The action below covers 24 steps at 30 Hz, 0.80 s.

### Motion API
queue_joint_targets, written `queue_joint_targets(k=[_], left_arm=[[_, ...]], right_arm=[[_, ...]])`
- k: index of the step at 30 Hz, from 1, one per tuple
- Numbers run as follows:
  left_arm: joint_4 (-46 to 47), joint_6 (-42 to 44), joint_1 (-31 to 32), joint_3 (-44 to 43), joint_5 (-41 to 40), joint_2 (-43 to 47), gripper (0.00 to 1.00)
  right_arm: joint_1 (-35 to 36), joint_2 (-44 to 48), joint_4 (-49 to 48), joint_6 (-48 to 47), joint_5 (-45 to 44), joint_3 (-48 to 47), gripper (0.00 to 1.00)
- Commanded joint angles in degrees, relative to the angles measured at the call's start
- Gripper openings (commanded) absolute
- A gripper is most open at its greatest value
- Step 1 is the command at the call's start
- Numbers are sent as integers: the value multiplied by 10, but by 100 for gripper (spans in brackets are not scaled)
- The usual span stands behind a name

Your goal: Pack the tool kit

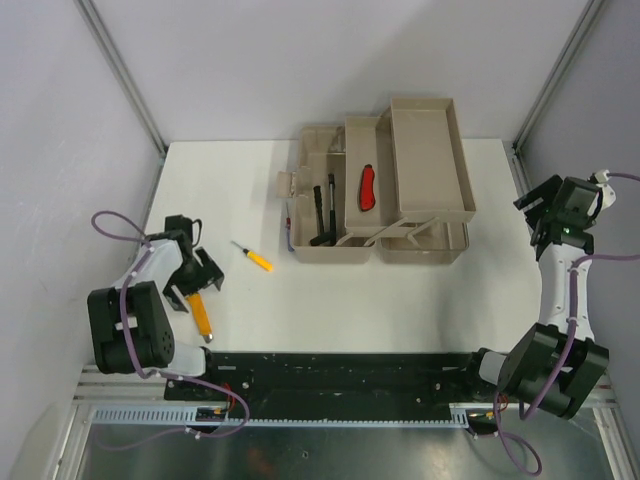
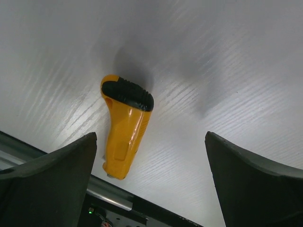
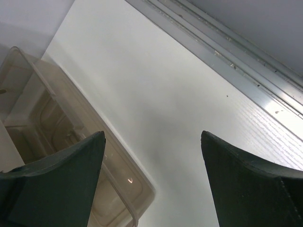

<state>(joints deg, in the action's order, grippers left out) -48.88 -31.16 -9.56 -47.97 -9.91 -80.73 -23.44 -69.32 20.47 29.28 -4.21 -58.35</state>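
Note:
The beige toolbox [image 1: 430,150] stands open at the back of the table with its trays folded out. A red-handled tool [image 1: 367,188] lies in one tray and black-handled tools [image 1: 322,212] in the left compartment. A small yellow screwdriver [image 1: 253,257] lies on the table left of the box. A yellow tool with a black cap [image 1: 201,313] lies near the front left edge; it shows in the left wrist view [image 2: 124,127]. My left gripper [image 1: 200,272] [image 2: 150,156] is open just above it. My right gripper [image 1: 545,215] [image 3: 152,156] is open and empty, right of the box corner [image 3: 118,189].
The white table [image 1: 330,310] ends at a black rail [image 1: 340,370] along the front. Grey walls and metal frame posts [image 1: 120,70] enclose the sides and back.

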Motion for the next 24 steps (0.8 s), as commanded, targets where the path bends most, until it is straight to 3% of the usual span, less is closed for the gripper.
queue_joint_targets(k=[1,14,17,24], left_arm=[[72,-28,-12,33,41,-12,99],[120,-34,15,10,111,-32,68],[118,-18,38,-14,105,-46,68],[68,-16,44,4,27,-52,85]], right_arm=[[-13,-4,-22,-16,-16,-33,87],[-31,-10,-29,-5,-9,-39,86],[-31,-13,-28,1,-8,-39,85],[-29,-19,-11,5,-14,-39,84]])
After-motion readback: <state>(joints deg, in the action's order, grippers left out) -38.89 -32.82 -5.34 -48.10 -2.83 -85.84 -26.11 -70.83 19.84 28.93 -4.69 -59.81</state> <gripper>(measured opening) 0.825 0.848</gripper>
